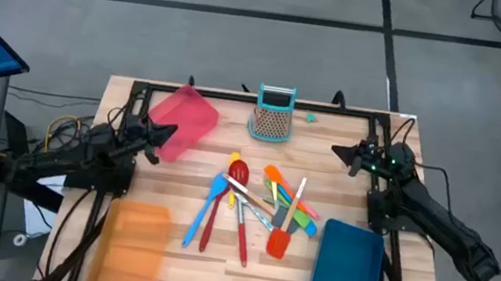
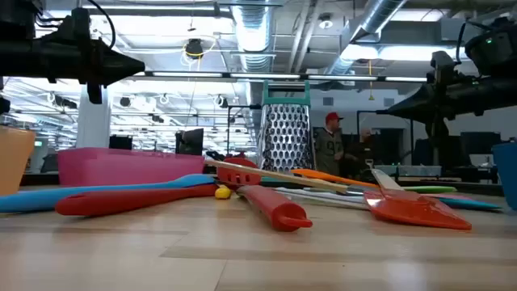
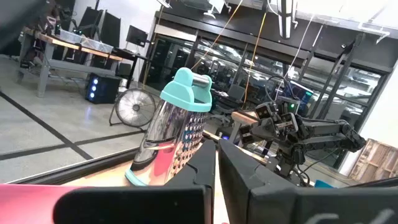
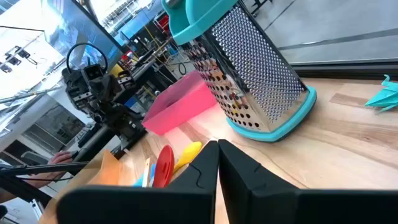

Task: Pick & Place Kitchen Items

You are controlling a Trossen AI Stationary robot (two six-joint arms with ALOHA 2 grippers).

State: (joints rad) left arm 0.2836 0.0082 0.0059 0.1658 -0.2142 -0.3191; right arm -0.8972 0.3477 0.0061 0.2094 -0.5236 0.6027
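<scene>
Kitchen items (image 1: 256, 209) heaped mid-table: red, blue and yellow spoons, orange and green spatulas, crossed over one another between the orange tray (image 1: 132, 241) and the blue tray (image 1: 347, 270). Left gripper (image 1: 170, 133) pinched shut, empty, raised over the red tray (image 1: 183, 120). Right gripper (image 1: 337, 152) likewise closed on nothing (raised off the table, right of the grater (image 1: 273, 114)). Possibly silvery cutlery within the heap, hard to tell.

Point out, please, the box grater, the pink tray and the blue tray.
box grater (image 1: 272, 124), high view, on its mesh face below the teal handle.
pink tray (image 1: 185, 118), high view, on the middle of its flat floor.
blue tray (image 1: 347, 270), high view, on its centre.
</scene>
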